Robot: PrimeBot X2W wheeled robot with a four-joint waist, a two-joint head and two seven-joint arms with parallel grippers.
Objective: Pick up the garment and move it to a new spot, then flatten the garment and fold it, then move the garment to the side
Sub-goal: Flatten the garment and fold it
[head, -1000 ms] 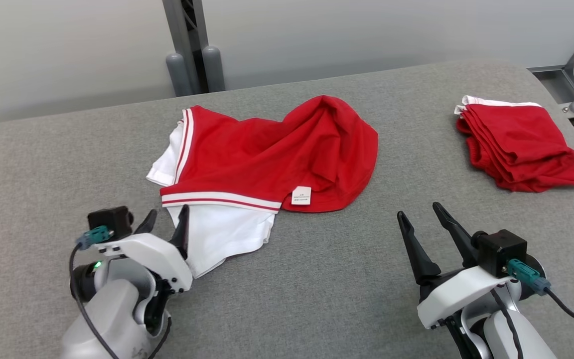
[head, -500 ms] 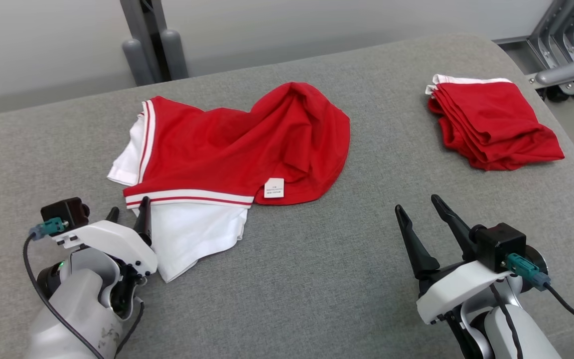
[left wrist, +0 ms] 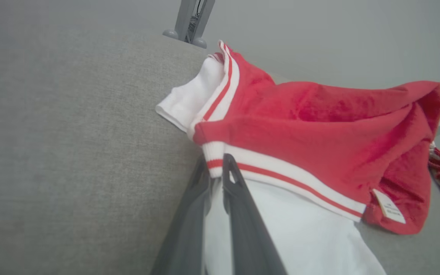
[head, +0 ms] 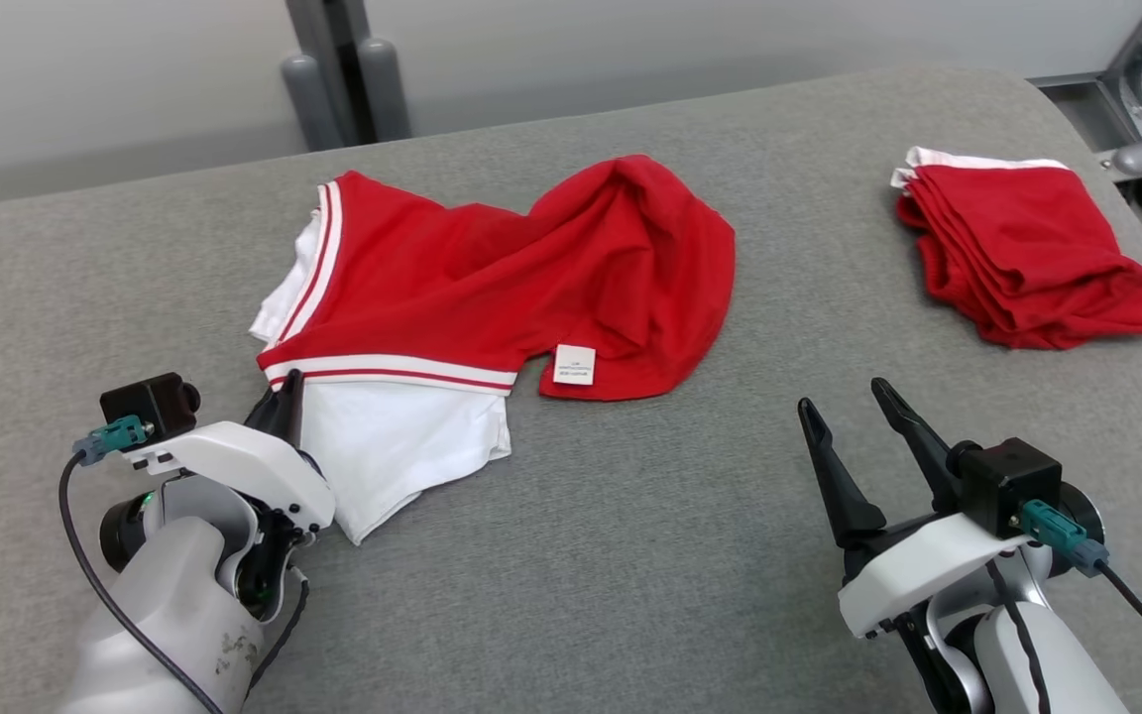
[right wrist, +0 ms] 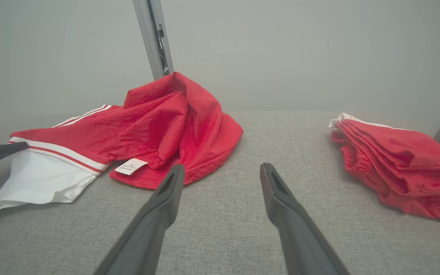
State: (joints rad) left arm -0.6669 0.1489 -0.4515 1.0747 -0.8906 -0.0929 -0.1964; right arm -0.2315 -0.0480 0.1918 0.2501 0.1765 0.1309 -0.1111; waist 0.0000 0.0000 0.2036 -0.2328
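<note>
Red-and-white garment [head: 492,288] lies crumpled on the grey table [head: 630,555]; the left gripper [head: 284,385] pinches its striped edge, while the right gripper [head: 843,395] gapes, empty.

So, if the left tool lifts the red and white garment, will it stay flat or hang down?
Probably floppy: the garment lies in soft folds, so it should hang limp from the left tool, which pinches its striped edge. It looks thin, so it is likely light. The cloth-covered table may drag on it a little.
</note>
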